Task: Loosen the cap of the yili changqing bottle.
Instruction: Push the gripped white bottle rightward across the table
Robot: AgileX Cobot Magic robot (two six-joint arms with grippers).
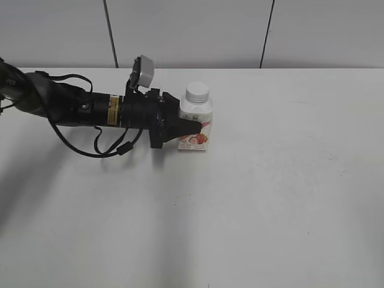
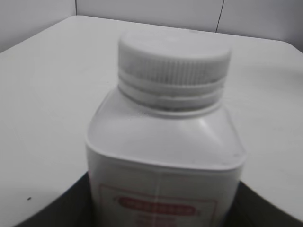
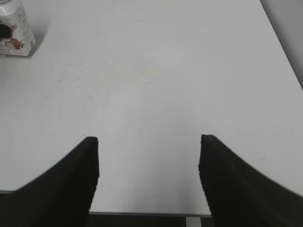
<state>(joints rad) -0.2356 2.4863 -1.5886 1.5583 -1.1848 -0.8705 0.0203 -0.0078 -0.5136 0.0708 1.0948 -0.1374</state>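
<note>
Standing upright near the back of the white table (image 1: 288,198): yili changqing bottle (image 1: 195,123), body clamped between the left gripper (image 1: 193,129) jaws, evidently braced against twisting. Cap (image 1: 197,92) seated on the neck, untouched. Right gripper (image 3: 148,163) spread wide, empty, well apart.

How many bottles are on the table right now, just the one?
1. The yili changqing bottle stands upright near the table's far edge, cap on, with the left pincer around its body. The right pincer is open over bare tabletop.
</note>
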